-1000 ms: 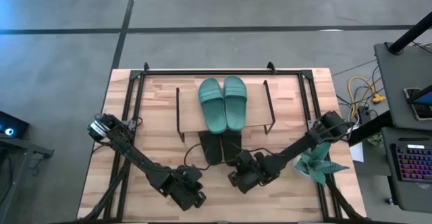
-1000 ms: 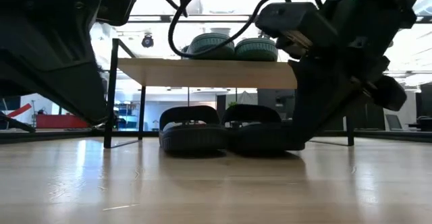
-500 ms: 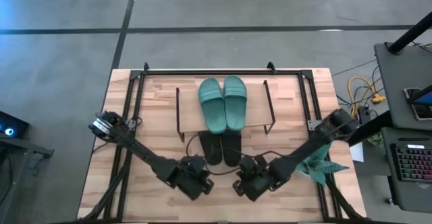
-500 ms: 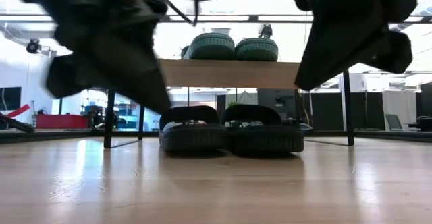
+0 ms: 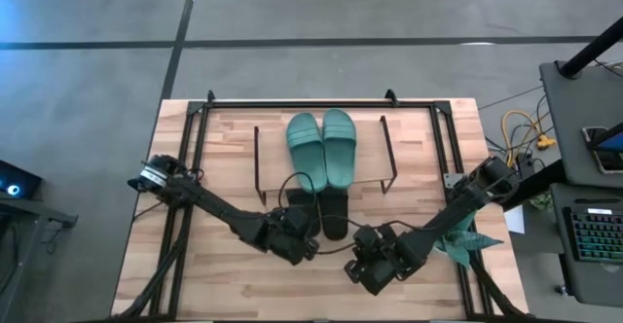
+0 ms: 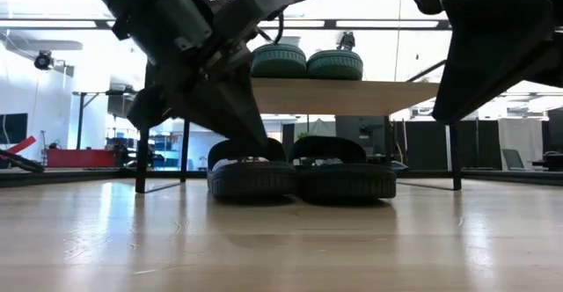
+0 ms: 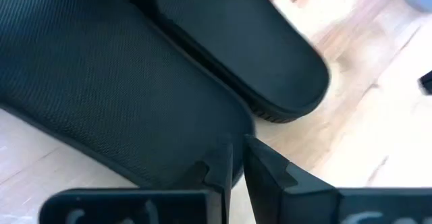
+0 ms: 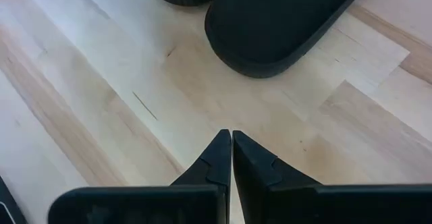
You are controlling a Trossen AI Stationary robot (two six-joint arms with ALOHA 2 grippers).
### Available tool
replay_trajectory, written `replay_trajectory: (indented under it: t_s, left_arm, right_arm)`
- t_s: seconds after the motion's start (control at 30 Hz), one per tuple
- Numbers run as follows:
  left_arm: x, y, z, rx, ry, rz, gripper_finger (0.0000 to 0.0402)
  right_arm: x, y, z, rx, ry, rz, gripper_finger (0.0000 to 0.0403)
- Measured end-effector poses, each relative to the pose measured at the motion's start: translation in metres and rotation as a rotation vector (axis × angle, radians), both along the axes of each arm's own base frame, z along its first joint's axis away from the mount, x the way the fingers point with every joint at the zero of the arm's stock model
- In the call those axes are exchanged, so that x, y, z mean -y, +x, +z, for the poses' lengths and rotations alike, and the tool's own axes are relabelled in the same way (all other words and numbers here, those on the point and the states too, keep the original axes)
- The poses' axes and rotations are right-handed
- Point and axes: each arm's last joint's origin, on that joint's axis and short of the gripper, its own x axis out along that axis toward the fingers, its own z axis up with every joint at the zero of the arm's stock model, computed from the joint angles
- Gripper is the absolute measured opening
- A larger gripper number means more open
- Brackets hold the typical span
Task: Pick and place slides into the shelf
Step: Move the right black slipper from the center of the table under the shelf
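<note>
The left gripper (image 5: 297, 237), fingers together, sits over a black slide (image 5: 303, 209); the right gripper (image 5: 362, 265), fingers together too, waits near.

The shelf (image 5: 273, 162) board and left arm hide part of both black slides (image 5: 331, 214).

Both arms matte black, slim tubular links, bulkier joint housings. Loose black cables loop off each. Left gripper (image 7: 235, 158) and right gripper (image 8: 231, 151): dark wedge-shaped fingers on boxy black bases.
</note>
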Motion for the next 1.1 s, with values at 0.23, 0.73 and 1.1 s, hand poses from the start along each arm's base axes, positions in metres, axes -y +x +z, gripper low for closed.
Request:
replay_trajectory:
  t_s: [0.23,0.73,1.1]
  left_arm:
    - [0.001,0.001,-0.016,-0.068,-0.013,-0.016,0.0022]
    - [-0.004,-0.012,-0.019,-0.201,0.014,0.024,0.0022]
    - [-0.004,-0.011,-0.018,-0.188,0.012,0.021,0.0022]
  right_arm:
    - [0.002,-0.002,-0.001,-0.017,-0.03,-0.001,0.0009]
    - [0.002,-0.002,-0.001,-0.008,-0.025,-0.018,0.0009]
    - [0.003,0.001,0.001,0.047,-0.035,-0.058,0.0009]
